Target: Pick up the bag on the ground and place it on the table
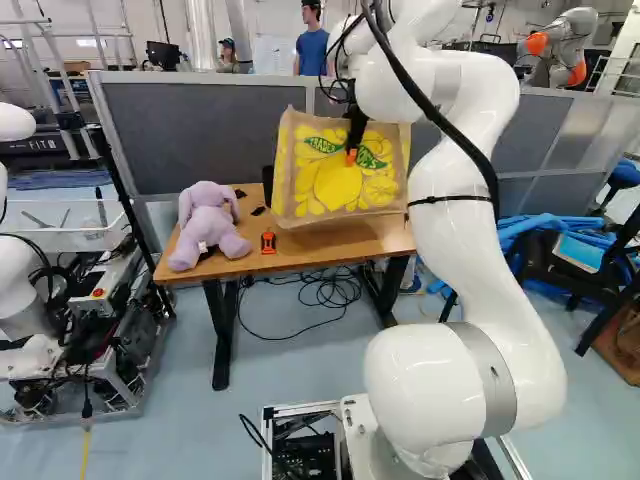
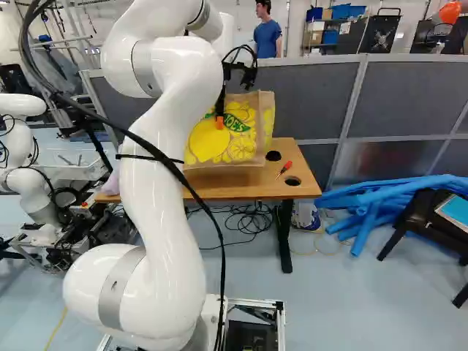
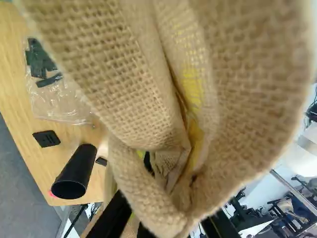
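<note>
Bag off the ground, and it's at the table! Left to right across the left base view: purple plush toy sitting on the tabletop, small orange tool lying near it, then the bag, upright over the wood, and up at its rim the black gripper, both fingers clamped on bunched cloth! Pick-up done, carry all but done, I'd say. Is its bottom touching down? Can't tell. What's left: settle it, then release.
</note>
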You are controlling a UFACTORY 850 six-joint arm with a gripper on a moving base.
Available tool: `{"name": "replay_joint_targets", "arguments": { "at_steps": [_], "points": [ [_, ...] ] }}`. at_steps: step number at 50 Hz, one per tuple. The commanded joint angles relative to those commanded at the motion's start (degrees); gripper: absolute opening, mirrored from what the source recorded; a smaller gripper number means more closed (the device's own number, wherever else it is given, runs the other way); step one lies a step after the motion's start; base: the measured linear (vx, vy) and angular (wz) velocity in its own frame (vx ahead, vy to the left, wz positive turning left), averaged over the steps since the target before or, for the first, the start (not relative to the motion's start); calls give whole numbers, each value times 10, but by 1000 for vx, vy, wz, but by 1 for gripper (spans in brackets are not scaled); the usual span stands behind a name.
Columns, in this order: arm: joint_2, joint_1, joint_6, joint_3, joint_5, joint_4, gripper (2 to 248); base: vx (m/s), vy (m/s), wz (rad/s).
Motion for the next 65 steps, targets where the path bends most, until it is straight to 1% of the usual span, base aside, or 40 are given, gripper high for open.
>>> {"name": "replay_joint_targets", "arguments": {
  "at_steps": [43, 65],
  "points": [
    [-61, -7, 0, 3, 0, 0, 22, 0, 0, 0],
    [-65, -8, 0, 3, 0, 0, 22, 0, 0, 0]
  ]
}}
